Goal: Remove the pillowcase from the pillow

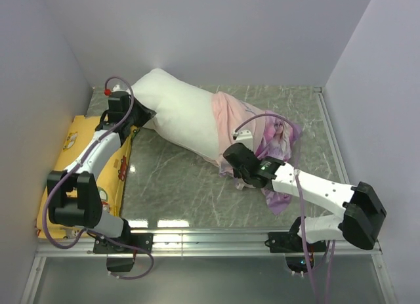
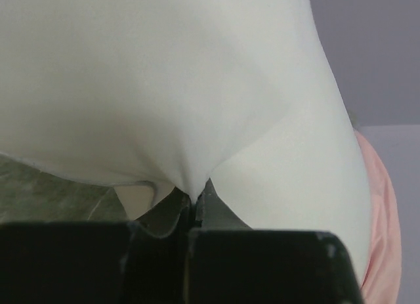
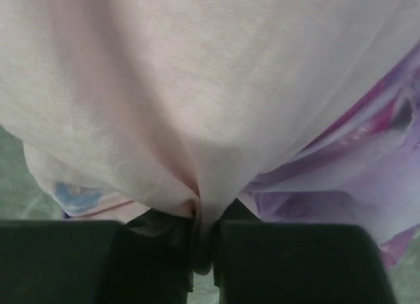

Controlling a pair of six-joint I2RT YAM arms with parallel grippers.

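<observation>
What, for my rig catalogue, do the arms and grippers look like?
The left arm and right arm have white shells and black joints, each with a looping lavender cable. The left gripper and right gripper are blocky black. A red cap sits by the left wrist.

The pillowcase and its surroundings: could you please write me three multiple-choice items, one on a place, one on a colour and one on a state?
1. Where does the yellow cushion lie?
A: at the left side. B: at the right side. C: at the far side.
2. What colour is the inside of the pillowcase?
A: green. B: black. C: pale pink.
3. What is the left gripper doing?
A: standing open and empty. B: shut on a fold of the pillow. C: shut on the cushion.

1 A: the top view shows it at the left edge.
2 C: the exposed lining beside the pillow is pale pink.
3 B: its wrist view shows white fabric pinched between closed fingers.
</observation>
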